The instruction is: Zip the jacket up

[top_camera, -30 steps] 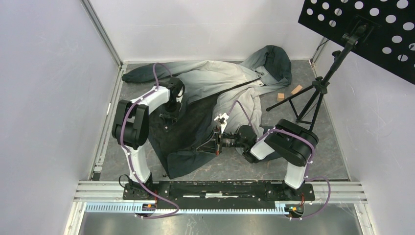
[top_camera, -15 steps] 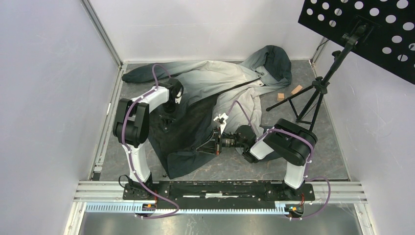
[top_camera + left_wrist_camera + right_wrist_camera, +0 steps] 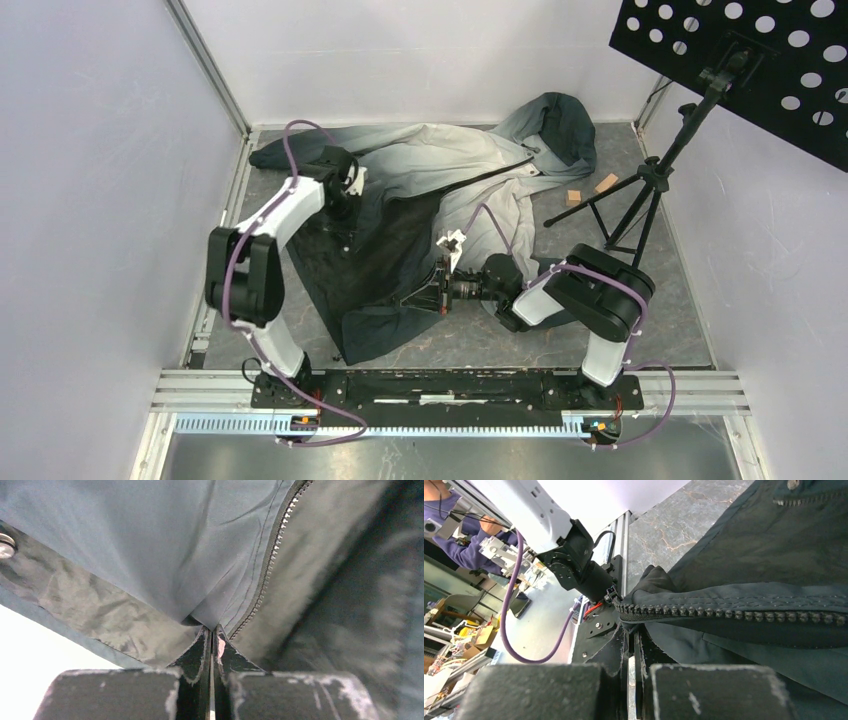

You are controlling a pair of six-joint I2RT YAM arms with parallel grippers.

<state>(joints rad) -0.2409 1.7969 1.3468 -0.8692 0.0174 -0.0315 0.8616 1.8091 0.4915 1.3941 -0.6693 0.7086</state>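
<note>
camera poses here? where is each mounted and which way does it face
Top external: above and behind the bases, looking down on the jacket; left arm and right arm show.
Left wrist: faces along the shut left fingers into the jacket's zipper.
Right wrist: faces past the right fingers at zipper teeth, left arm beyond.
Shared: both wrist views show the zipper.

tripod stand (image 3: 655, 175) bearing a perforated black board (image 3: 745, 60); two small wooden blocks (image 3: 573, 197) near its legs.
</note>
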